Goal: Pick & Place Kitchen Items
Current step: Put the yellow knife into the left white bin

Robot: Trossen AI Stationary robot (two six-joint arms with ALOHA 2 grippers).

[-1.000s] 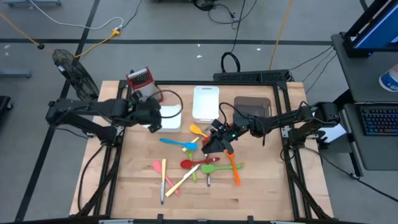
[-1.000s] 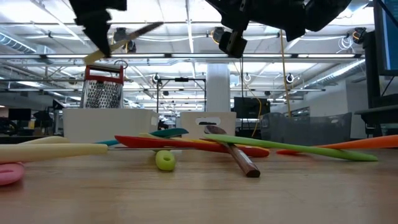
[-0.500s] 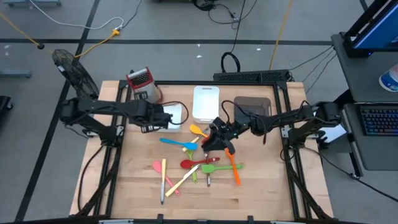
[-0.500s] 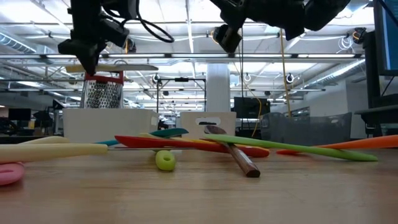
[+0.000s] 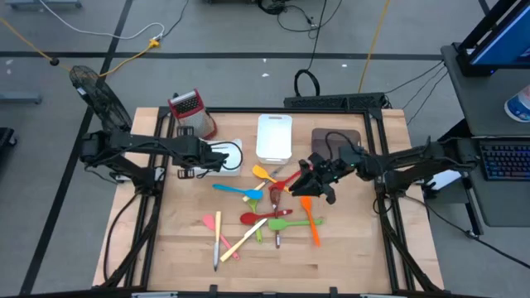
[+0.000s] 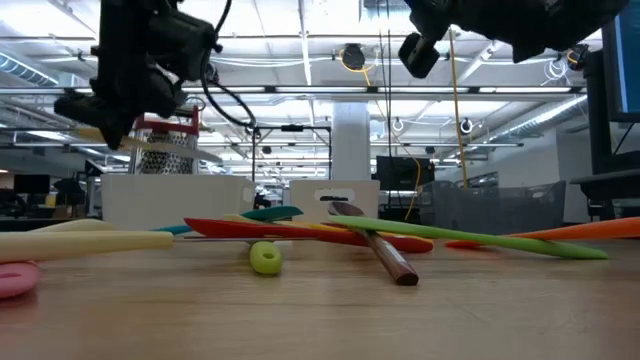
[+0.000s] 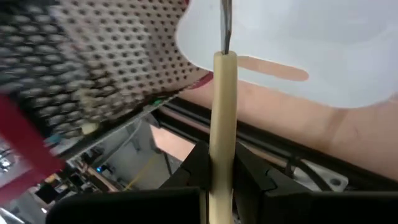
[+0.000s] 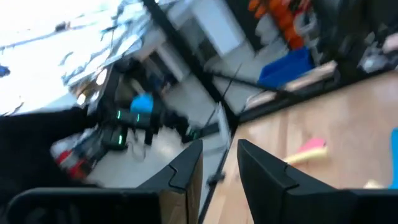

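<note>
Cream wooden-handled slim utensil (image 7: pixel 222 118) clamped tight in my left gripper (image 7: pixel 217 180) over white rectangular tray (image 7: pixel 298 37); right gripper (image 8: pixel 217 163) empty, fingers slightly parted.

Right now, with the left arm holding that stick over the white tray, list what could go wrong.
1. The left jaws pinch the cream-handled utensil partway along its handle, so it may swing or slip before release over the white tray.
2. The box grater stands close beside that arm; a sideways move could knock it.
3. The right jaws hang high over the crossed utensil pile and could scatter it if lowered into it.
</note>
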